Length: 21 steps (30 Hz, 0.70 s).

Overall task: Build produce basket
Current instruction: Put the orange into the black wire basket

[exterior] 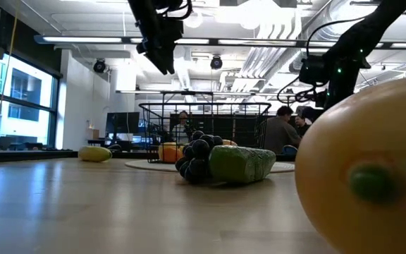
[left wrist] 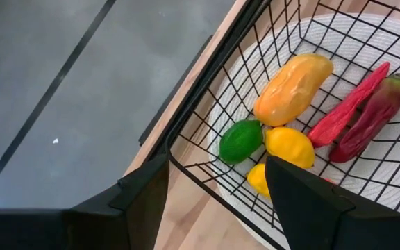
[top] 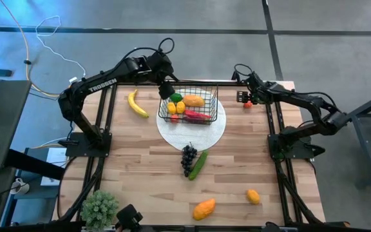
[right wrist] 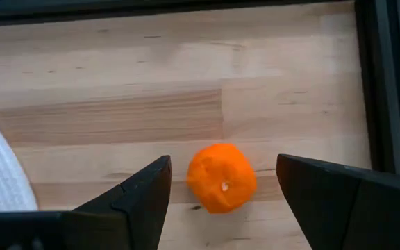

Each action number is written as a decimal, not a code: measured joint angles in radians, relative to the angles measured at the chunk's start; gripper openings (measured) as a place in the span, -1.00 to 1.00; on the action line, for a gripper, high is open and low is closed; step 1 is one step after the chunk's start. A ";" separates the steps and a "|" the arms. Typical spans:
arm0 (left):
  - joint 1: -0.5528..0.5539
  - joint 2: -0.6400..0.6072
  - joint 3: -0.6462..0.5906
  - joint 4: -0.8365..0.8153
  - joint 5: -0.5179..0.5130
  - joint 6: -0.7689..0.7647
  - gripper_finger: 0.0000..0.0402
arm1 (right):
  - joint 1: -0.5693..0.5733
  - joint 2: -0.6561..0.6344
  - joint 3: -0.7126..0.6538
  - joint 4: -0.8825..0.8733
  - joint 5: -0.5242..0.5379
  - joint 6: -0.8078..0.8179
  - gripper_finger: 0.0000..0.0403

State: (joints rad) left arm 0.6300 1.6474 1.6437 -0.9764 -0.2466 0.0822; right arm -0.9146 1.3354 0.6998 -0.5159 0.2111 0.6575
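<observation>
The black wire basket [top: 189, 103] stands on a round white plate [top: 195, 132] at the far middle of the table. It holds an orange mango [left wrist: 294, 87], a lime [left wrist: 242, 141], a lemon [left wrist: 290, 146] and a red chilli [left wrist: 349, 104]. My left gripper [top: 166, 89] is open and empty. It hangs above the basket's far left corner [left wrist: 186, 149], clear of the rim in the low view [exterior: 162, 56]. My right gripper [top: 245, 96] is open above a small orange fruit [right wrist: 221, 177] that lies on the table; its fingers stand either side without touching.
A banana [top: 136, 103] lies left of the basket. Grapes [top: 188, 158] and a cucumber [top: 198, 164] lie near the plate's near edge. An orange mango [top: 203, 209] and a yellow-orange fruit [top: 253, 196] lie near the front edge. A potted plant [top: 99, 207] stands at the near left corner.
</observation>
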 joint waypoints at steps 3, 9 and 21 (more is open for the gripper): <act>0.000 0.000 0.000 0.000 0.000 0.000 0.14 | 0.000 0.000 -0.021 0.020 0.004 0.006 0.20; 0.000 0.000 0.000 0.001 0.000 0.000 0.14 | 0.001 0.012 -0.031 0.035 0.024 0.024 0.20; 0.000 0.000 0.000 0.002 0.000 0.000 0.14 | 0.034 0.101 -0.028 0.057 0.045 0.069 0.13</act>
State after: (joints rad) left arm 0.6300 1.6474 1.6439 -0.9745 -0.2464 0.0822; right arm -0.8803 1.4364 0.6720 -0.4588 0.2558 0.7261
